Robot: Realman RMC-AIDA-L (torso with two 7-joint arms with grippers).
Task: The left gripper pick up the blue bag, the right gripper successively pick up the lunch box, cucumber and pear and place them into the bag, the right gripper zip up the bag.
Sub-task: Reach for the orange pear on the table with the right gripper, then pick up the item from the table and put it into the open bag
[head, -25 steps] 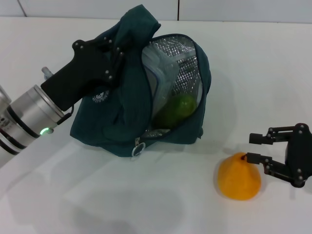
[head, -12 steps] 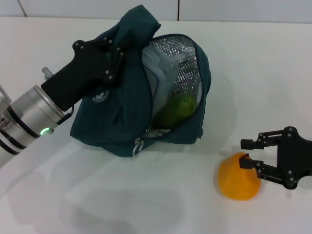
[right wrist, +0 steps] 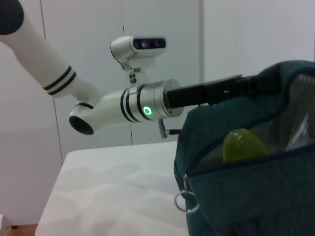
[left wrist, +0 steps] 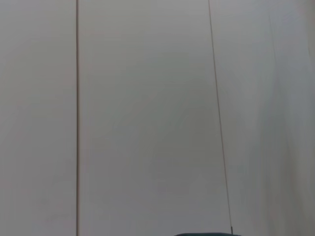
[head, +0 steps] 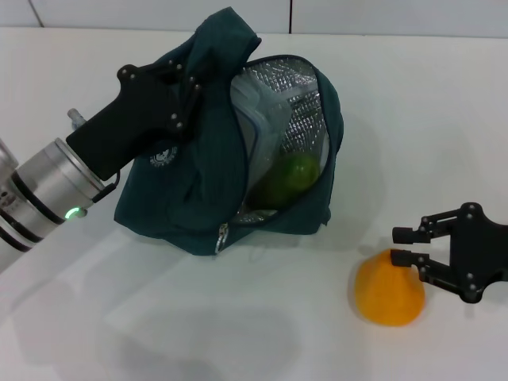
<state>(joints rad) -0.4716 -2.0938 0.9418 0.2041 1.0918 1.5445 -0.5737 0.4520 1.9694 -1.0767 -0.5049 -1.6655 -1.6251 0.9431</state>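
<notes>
You're in a lab-like test room: bare white table (head: 413, 103), plain white panelled walls (right wrist: 88, 73), nothing domestic.

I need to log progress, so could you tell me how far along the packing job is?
Done: the left gripper holds the blue bag open, with the lunch box and the cucumber inside. In hand: the open right gripper is at the pear on the table. Left: bagging the pear and zipping up.
</notes>
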